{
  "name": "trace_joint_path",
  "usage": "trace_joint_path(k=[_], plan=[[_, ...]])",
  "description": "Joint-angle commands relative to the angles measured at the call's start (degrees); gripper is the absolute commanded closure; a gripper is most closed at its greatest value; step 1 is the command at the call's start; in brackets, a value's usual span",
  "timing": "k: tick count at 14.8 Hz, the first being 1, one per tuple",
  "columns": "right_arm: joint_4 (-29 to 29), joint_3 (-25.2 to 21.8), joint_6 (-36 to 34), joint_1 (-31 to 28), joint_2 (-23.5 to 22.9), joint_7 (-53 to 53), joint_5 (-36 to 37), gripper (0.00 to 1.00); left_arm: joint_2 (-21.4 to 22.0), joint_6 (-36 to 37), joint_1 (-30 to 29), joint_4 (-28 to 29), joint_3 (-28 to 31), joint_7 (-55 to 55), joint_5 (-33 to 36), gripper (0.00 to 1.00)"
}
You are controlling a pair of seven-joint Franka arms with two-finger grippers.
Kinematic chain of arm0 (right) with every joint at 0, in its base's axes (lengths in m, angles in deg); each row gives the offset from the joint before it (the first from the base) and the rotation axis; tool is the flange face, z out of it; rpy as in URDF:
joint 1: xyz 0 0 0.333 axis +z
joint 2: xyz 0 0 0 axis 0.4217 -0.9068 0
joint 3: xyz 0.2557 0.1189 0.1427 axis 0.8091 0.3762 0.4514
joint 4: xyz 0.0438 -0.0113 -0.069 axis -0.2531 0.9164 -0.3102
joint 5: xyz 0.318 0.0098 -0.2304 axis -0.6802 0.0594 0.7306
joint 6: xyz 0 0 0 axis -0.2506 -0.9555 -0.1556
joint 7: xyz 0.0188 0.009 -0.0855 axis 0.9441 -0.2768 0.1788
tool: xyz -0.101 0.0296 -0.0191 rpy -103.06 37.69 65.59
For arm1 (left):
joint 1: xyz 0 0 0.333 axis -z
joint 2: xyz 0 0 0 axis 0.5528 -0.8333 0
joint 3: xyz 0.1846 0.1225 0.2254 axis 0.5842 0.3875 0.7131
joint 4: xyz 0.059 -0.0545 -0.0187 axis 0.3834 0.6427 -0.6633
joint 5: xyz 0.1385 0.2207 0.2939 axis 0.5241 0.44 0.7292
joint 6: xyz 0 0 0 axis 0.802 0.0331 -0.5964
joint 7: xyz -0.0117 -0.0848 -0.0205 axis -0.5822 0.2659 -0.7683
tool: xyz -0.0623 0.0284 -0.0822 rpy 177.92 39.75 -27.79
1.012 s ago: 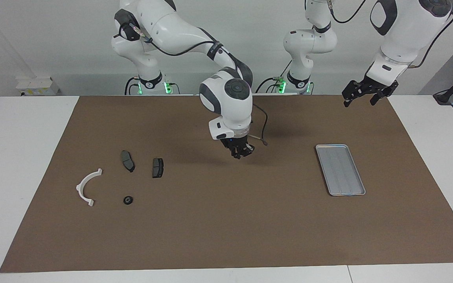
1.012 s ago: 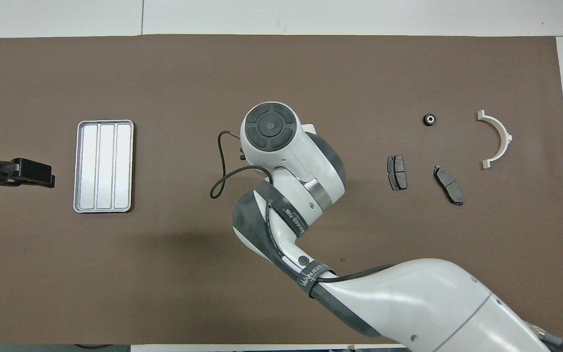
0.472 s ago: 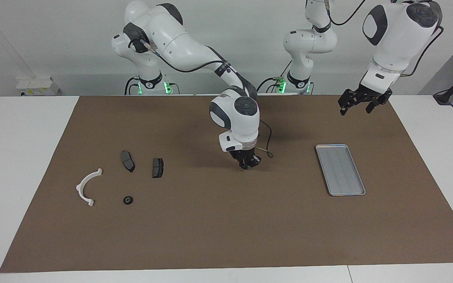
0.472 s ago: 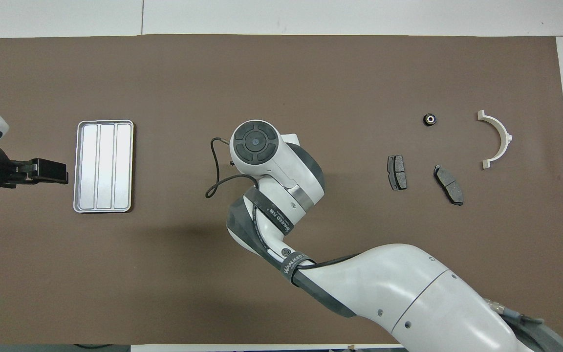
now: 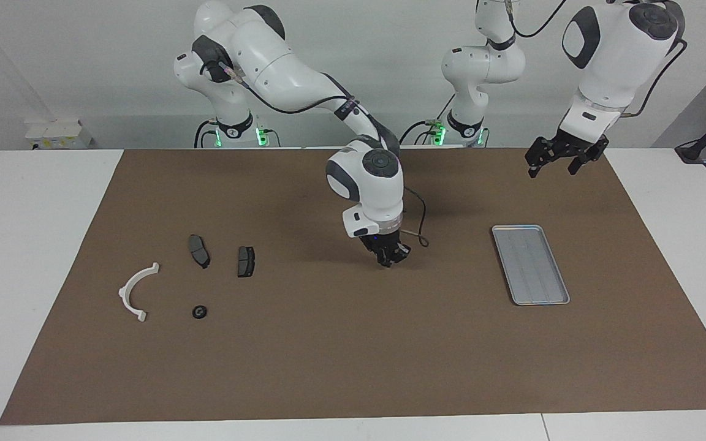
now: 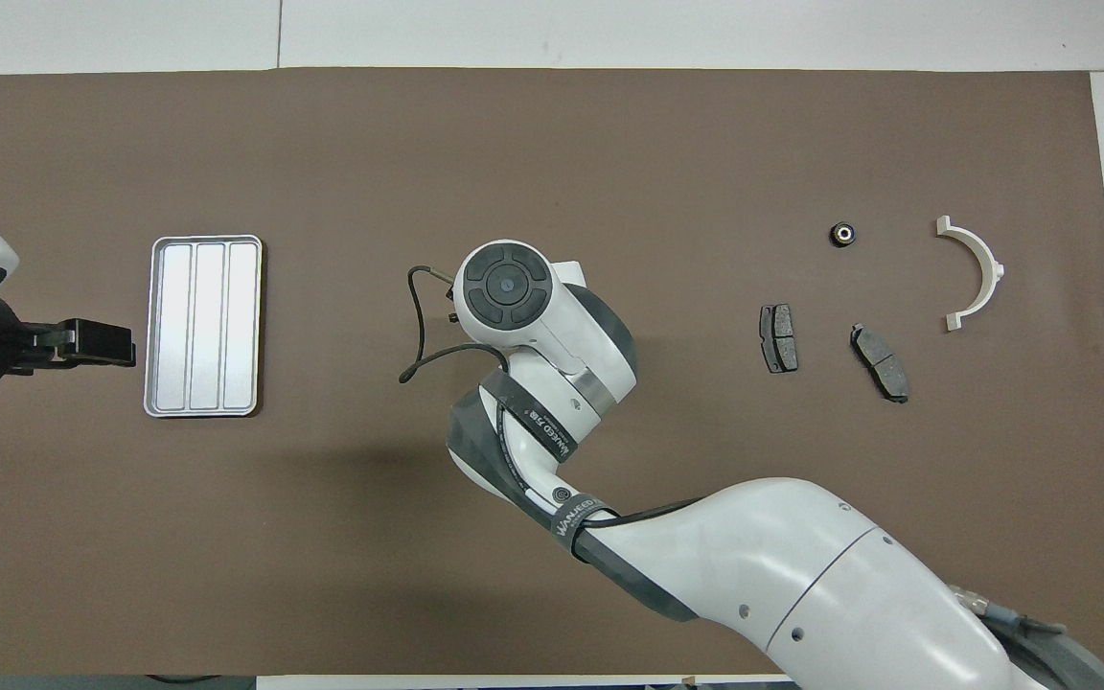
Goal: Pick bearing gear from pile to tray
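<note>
**Over the middle of the mat: right end effector clenched, bearing gear down by the pile**

Near the centre of the facing view, the right end effector (image 5: 391, 257) is seen hanging low over the brown mat (image 5: 328, 355), roughly midway between the pile and the tray (image 5: 531, 263). Its fingers are closed to a small gap, so it's clenched. Whether anything is pinched in there can't be told. From overhead it's hidden under its own wrist.

The bearing gear (image 5: 200, 312), a small black round piece, is found lying on the mat in the lower part of the pile as seen in the facing view, toward the right arm's end of the table (image 5: 22, 245). It's just beside the white plastic arc (image 5: 124, 295) and farther from the robots than the two dark brake pads (image 5: 199, 250) (image 5: 246, 261). None of these parts are touching each other.

The tray is sat flat toward the left arm's end, with only its ribbed base showing.

Up in the upper corner of the facing view, the left end effector (image 5: 564, 160) is held in the air over the mat's edge, fingers spread, released, nothing gripped. Looks like that arm is just parked.
</note>
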Motion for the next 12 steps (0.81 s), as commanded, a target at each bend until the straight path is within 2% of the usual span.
trace_joint_path(k=[1, 3, 4, 5, 6, 7, 10, 11, 12], plan=[[2.00, 0.32, 3.07, -0.81, 0.25, -1.58, 1.87, 1.00, 2.48, -1.72, 0.65, 3.24, 0.50, -0.75, -0.66, 0.00], [3.50, 0.32, 5.28, -1.07, 0.34, -1.49, 1.87, 1.00, 3.18, -3.20, 0.74, 4.91, 0.41, -1.01, -0.66, 0.00], [3.50, 0.32, 5.02, -1.07, 0.34, -1.49, 1.78, 0.96, 3.44, -4.34, 0.74, 5.44, 0.33, -2.06, -0.66, 0.00], [3.50, 0.32, 4.85, -1.07, 0.34, -1.49, 1.87, 0.86, 3.44, -4.62, 0.83, 5.53, 0.33, -2.85, -0.66, 0.00], [3.42, 0.24, 4.58, -1.16, 0.34, -1.49, 1.87, 0.71, 3.44, -4.71, 1.09, 5.53, 0.33, -2.95, -0.66, 0.00], [3.42, 0.23, 4.23, -1.16, 0.42, -1.49, 1.87, 0.63, 3.36, -4.71, 1.61, 5.53, 0.33, -3.03, -0.66, 0.00], [2.72, 0.15, 1.61, -1.07, 0.77, -1.49, 1.78, 0.44, 2.75, -4.88, 1.62, 5.35, 0.24, -3.12, -0.66, 0.00], [2.19, -0.11, -0.15, -0.99, 1.12, -1.49, 1.87, 0.36, 2.31, -5.67, 2.14, 5.18, 0.15, -5.56, -0.83, 0.00], [0.97, -0.12, -1.90, -1.07, 1.22, -1.40, 2.04, 0.32, 1.43, -7.94, 4.67, 5.09, 0.24, -10.72, -1.96, 0.00]])
